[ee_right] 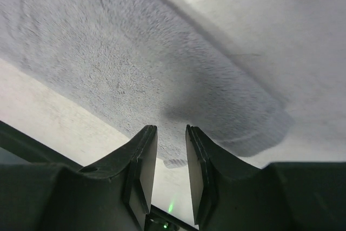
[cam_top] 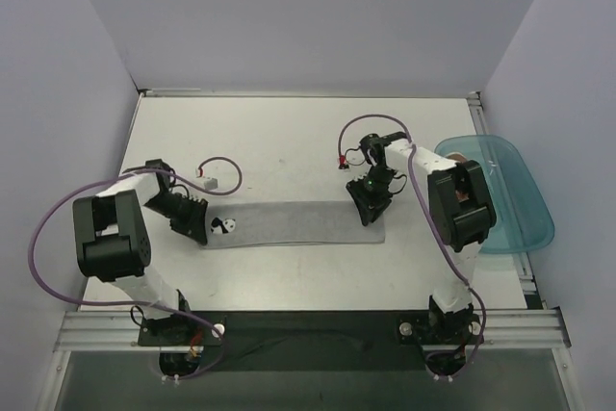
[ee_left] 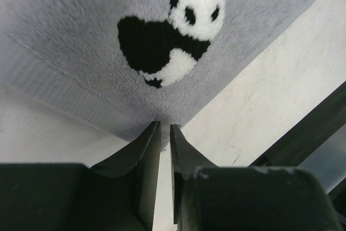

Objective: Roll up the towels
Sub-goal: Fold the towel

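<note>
The light grey towel [cam_top: 298,223] lies flat across the middle of the table, with a panda patch [cam_top: 223,225] near its left end. My left gripper [cam_top: 200,230] is down at that left end. In the left wrist view it [ee_left: 165,128] has its jaws almost together on the corner of the towel [ee_left: 70,36], just below the panda [ee_left: 173,31]. My right gripper [cam_top: 371,211] is at the towel's right end. In the right wrist view it [ee_right: 171,129] straddles the near hem of the towel [ee_right: 135,52], a short gap left between its jaws. A rust-brown patch [cam_top: 461,154] shows in the tray, mostly hidden by the right arm.
A translucent teal tray [cam_top: 525,209] sits at the table's right edge, beside the right arm. A purple cable with a small white plug [cam_top: 210,181] loops behind the left gripper. Another cable with a red plug [cam_top: 340,163] hangs behind the right gripper. White walls enclose the table.
</note>
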You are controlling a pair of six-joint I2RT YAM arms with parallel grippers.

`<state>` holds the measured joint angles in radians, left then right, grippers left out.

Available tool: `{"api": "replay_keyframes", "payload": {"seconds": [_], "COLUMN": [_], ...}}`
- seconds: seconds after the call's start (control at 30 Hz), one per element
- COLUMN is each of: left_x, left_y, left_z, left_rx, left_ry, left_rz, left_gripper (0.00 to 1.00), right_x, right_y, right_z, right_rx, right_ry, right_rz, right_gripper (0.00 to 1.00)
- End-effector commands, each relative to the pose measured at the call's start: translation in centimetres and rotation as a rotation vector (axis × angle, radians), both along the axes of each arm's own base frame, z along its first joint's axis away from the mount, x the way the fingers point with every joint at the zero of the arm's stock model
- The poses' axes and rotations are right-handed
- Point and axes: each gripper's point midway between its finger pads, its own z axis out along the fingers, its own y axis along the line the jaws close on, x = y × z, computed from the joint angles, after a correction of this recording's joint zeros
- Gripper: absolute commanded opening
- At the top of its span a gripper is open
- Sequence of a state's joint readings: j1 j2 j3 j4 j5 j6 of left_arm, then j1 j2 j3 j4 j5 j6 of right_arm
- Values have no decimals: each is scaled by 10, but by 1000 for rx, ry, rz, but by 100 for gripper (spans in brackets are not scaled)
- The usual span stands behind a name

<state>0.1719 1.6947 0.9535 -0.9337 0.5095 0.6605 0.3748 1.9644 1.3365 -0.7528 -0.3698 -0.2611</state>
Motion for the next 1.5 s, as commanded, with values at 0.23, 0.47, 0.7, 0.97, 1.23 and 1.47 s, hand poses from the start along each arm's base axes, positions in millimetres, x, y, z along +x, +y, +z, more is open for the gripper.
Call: {"api": "replay_keyframes", "payload": {"seconds": [0.23, 0.47, 0.7, 0.97, 1.23, 1.47], "left_x": [89, 117, 120, 121, 123, 113], "left_y": [-45, -67, -89, -130, -174, -128], "left_z": [94, 72, 67, 66, 20, -19], "left_rx": [-339, -480, -563, -621, -553, -440], "left_ry": [-258, -164, -115, -50, 61, 123], "left_rz": [183, 279, 283, 269, 276, 347], "left_gripper": [27, 23, 21, 21, 18, 15], "right_x": [54, 55, 61, 56, 48, 54], "right_y": [11, 41, 91, 161, 164, 122], "right_z": [72, 55, 64, 51, 7, -9], "right_rx": [363, 456, 590, 592, 477, 475], "right_ry": [-38, 70, 122, 152, 163, 204], "right_rz": [-277, -308, -291, -219, -209, -287], "right_gripper": [20, 14, 15, 13, 11, 11]}}
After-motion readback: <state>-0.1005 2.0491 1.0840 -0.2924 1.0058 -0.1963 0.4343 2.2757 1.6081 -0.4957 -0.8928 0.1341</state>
